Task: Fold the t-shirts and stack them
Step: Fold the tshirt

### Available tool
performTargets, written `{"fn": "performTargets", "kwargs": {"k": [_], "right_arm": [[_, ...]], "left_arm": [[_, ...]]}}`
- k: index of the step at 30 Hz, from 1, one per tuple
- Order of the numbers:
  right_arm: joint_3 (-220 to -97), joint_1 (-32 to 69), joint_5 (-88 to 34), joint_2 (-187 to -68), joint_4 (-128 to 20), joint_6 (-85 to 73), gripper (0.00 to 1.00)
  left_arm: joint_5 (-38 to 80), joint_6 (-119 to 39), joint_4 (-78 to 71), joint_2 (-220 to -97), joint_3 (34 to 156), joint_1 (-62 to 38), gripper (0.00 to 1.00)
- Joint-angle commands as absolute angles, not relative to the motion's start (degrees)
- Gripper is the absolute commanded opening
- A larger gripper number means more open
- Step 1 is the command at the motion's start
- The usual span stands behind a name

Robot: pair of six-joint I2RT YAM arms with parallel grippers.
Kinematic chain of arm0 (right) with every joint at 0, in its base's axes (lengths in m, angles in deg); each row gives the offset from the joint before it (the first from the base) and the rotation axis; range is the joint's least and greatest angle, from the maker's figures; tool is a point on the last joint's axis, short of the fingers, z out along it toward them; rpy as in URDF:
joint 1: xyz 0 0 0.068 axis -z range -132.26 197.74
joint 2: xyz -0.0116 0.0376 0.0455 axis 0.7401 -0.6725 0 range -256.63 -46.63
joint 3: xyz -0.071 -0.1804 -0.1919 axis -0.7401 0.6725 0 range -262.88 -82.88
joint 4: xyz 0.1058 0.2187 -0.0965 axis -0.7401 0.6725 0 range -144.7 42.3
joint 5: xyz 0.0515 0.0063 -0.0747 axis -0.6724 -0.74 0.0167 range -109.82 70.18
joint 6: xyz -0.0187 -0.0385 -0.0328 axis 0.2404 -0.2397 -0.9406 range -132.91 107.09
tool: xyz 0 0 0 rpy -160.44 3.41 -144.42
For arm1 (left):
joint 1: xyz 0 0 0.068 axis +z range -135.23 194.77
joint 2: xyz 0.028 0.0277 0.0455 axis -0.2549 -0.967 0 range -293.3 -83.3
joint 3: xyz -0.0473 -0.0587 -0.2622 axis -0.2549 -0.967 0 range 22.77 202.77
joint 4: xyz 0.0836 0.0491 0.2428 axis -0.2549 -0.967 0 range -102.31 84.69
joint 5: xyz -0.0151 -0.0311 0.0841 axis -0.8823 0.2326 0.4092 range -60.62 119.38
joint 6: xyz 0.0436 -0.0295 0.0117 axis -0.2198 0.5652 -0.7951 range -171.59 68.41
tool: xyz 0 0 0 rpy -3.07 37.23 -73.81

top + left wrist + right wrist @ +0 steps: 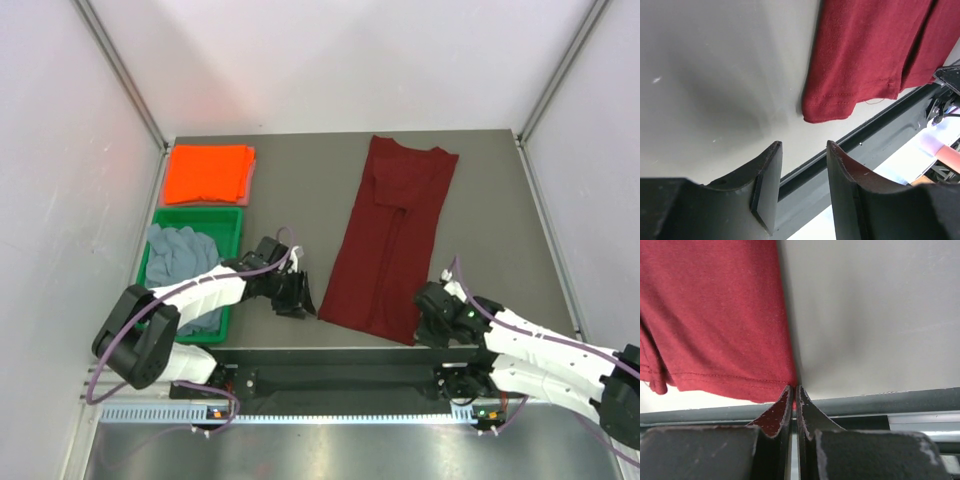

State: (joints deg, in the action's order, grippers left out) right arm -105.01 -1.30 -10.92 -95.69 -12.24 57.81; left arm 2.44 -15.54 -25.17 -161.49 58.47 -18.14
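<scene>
The dark maroon t-shirt [390, 240] lies lengthwise on the table, folded into a long strip, hem toward the near edge. My right gripper [427, 322] is at its near right corner. In the right wrist view the gripper [794, 387] is shut on the corner of the shirt's hem [715, 315]. My left gripper [300, 295] is open and empty, just left of the near left corner. The left wrist view shows that gripper [804, 146] apart from the shirt [865, 55]. The orange t-shirt [208, 172] lies folded at the back left. The grey-blue t-shirt [180, 255] lies crumpled in the tray.
The green plastic tray [236, 220] sits at the left, in front of the orange shirt, and my left arm reaches across it. The table's dark front rail [340, 355] runs just below both grippers. White walls close in the sides and back.
</scene>
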Motion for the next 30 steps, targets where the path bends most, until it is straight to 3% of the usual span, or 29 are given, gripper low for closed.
{"fn": "performTargets", "kwargs": {"k": [1, 23, 26, 27, 30], "right_arm": [[-104.2, -2.2, -11.1, -93.7, -9.3, 57.3, 0.00], [-102.5, -2.2, -11.5, -89.1, -8.8, 57.9, 0.00], [-102.5, -2.3, -11.6, -88.9, -8.8, 57.9, 0.00], [-102.7, -2.2, -11.5, -89.1, -8.8, 57.8, 0.00], [-102.9, -2.2, -11.6, -90.0, -8.8, 57.2, 0.00]], "left_arm": [[3.4, -13.3, -19.9, -162.1, 57.4, -19.5, 0.45], [2.0, -13.2, -15.1, -171.0, 59.1, -20.5, 0.42], [1.4, -12.8, -14.5, -171.8, 59.3, -20.5, 0.25], [1.3, -12.7, -14.4, -172.0, 59.5, -20.6, 0.08], [0.6, -12.0, -14.4, -171.8, 59.7, -20.7, 0.00]]}}
